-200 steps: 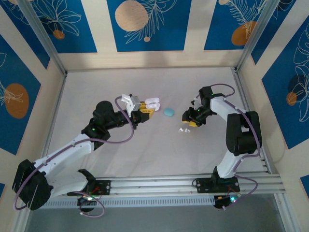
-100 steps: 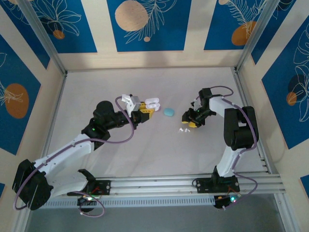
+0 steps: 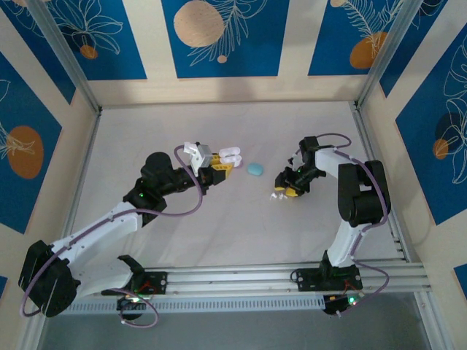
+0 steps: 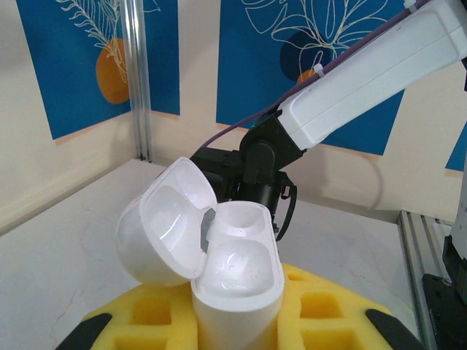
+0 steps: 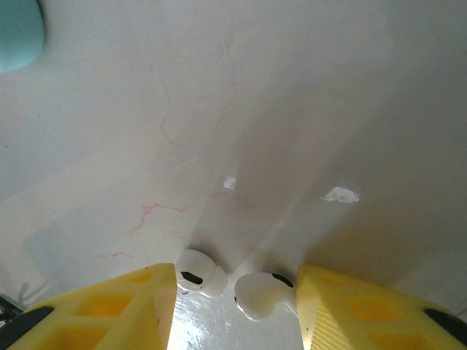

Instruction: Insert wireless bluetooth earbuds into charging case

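My left gripper [image 3: 221,166] is shut on a white charging case [image 4: 237,270] and holds it upright between yellow pads [image 4: 146,321]. The case's lid [image 4: 171,222] is swung open to the left, and both wells look empty. Two white earbuds [image 5: 197,273] [image 5: 263,295] lie on the table. My right gripper [image 5: 237,292] is open and low over them, one yellow finger [image 5: 124,306] on each side, and each bud lies right beside a finger. In the top view the right gripper [image 3: 286,191] sits at the earbuds [image 3: 277,195], right of centre.
A teal case [image 3: 255,169] lies shut on the table between the two grippers, and its edge [image 5: 18,29] shows in the right wrist view. The right arm [image 4: 365,65] stands beyond the white case in the left wrist view. Walls enclose the white table [image 3: 182,233].
My right gripper has moved a little forward and left, down over the two white earbuds. The left arm and its case have not moved.
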You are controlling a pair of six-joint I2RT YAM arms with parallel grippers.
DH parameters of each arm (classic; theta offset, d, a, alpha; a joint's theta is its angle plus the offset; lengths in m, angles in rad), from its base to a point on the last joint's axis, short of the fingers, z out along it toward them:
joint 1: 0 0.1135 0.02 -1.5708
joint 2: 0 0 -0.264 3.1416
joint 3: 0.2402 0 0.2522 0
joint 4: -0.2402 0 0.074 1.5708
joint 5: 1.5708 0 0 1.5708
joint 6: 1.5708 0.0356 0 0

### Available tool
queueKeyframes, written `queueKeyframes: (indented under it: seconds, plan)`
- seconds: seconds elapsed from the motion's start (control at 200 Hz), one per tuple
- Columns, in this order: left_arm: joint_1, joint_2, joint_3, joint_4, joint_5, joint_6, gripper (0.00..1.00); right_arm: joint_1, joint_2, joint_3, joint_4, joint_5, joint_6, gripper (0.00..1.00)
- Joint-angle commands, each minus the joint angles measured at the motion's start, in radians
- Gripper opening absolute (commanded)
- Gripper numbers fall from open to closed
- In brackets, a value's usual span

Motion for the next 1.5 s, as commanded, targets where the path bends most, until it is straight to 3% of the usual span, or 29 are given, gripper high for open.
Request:
queueKeyframes:
  seconds: [0.0,0.41,0.65,1.496]
  plan:
    - [-0.009,-0.003,0.016,-0.003,-0.006,0.004,0.20,0.007,-0.018,-0.021,-0.031,-0.006,0.021,0.47]
    - [-0.009,-0.005,0.016,-0.004,-0.011,0.004,0.21,0.059,-0.073,-0.052,-0.076,0.008,0.064,0.47]
    - [-0.010,-0.003,0.018,-0.005,-0.009,0.004,0.21,0.098,-0.106,-0.037,-0.106,0.160,0.080,0.44]
    - [-0.009,-0.013,0.013,-0.029,-0.024,0.006,0.22,0.160,-0.010,0.036,-0.128,0.310,0.078,0.30]
